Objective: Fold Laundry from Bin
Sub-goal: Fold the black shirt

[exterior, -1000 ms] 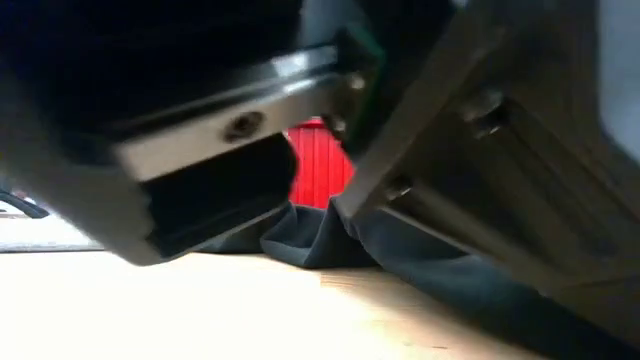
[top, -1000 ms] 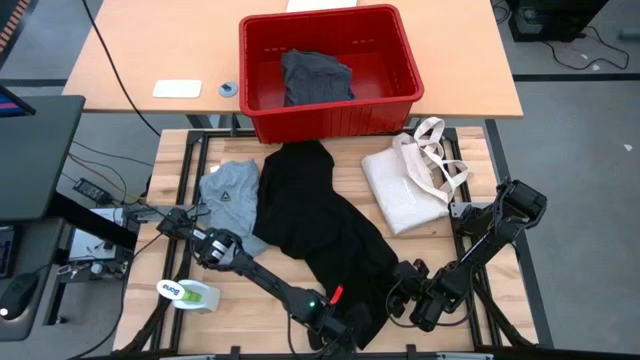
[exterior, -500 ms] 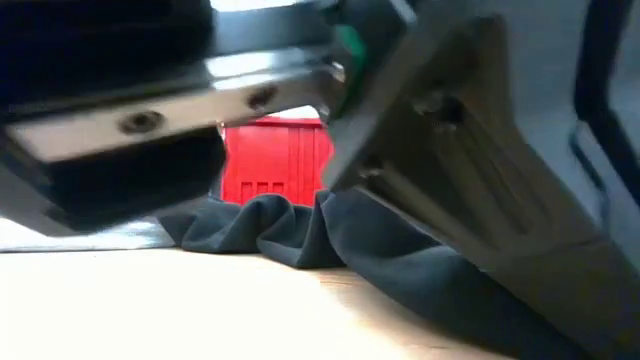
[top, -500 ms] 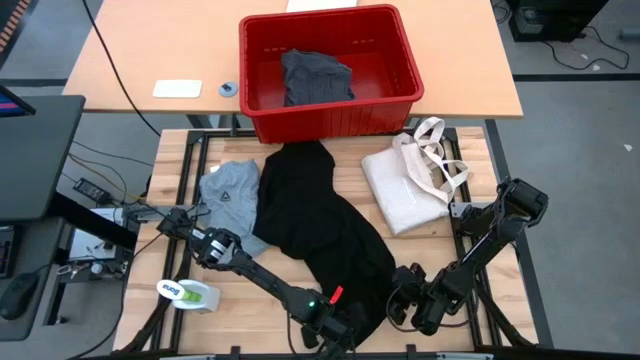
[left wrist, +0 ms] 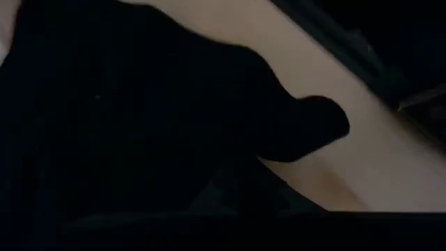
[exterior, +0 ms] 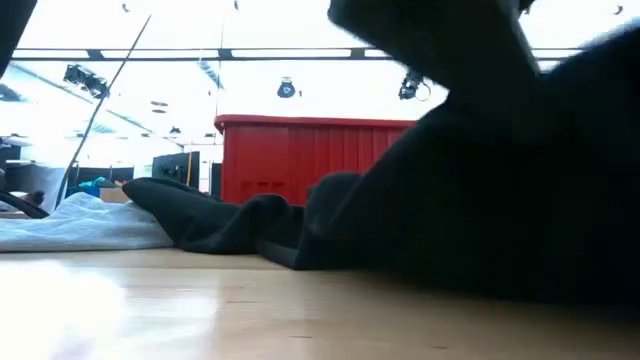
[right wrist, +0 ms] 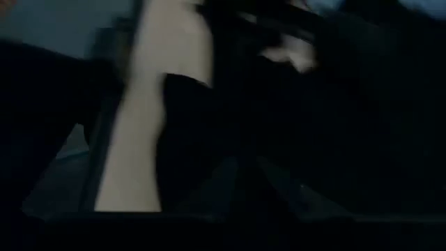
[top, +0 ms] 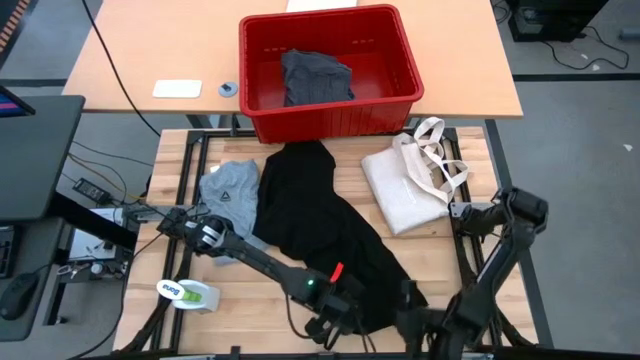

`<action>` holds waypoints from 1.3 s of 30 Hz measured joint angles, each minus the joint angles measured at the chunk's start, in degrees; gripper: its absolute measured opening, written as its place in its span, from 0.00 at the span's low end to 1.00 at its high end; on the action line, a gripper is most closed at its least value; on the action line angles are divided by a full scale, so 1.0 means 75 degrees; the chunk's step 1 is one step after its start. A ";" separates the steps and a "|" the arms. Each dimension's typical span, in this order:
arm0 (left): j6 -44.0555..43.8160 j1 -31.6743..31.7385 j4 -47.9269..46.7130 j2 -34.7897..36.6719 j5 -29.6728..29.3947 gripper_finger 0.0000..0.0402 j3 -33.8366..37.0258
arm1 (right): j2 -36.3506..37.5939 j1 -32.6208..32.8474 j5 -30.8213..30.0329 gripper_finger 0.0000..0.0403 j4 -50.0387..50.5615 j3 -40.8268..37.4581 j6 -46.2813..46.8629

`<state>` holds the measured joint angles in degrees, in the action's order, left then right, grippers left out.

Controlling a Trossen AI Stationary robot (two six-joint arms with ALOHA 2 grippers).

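Black garment (top: 325, 225) sprawls across the worktop (top: 240, 290); left gripper (top: 345, 318) clamped on its near hem, right gripper (top: 418, 318) beside it, fingers unclear.

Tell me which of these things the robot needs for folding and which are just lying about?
Part of the job: black garment, grey T-shirt, red bin, dark cloth inside it.

Just lying about: tote bag, white pad, small ring, white-and-green gadget.
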<state>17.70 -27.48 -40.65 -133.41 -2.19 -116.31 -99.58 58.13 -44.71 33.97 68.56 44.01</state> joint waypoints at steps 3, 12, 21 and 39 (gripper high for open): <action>-0.0378 -0.0035 0.0063 0.0042 0.0058 0.00 -0.0021 | -0.0624 -0.0003 -0.0306 0.13 -0.0084 0.0378 -0.0275; -0.0852 -0.0065 -0.0418 0.0601 -0.0513 0.00 -0.0018 | -0.1786 0.0410 -0.0321 0.11 0.1267 0.1022 0.1429; -0.1610 0.0354 -0.1739 0.1062 -0.1733 0.00 -0.0033 | -0.3078 0.0286 -0.0918 0.06 0.3206 0.1649 0.2664; -0.1681 0.0805 -0.2098 0.1222 -0.1753 0.00 0.0565 | -0.2957 -0.0084 -0.0248 0.73 0.2172 0.1652 0.2600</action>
<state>5.10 -21.44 -56.39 -124.24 -15.33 -112.07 -121.75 57.50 -46.57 50.27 80.95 63.51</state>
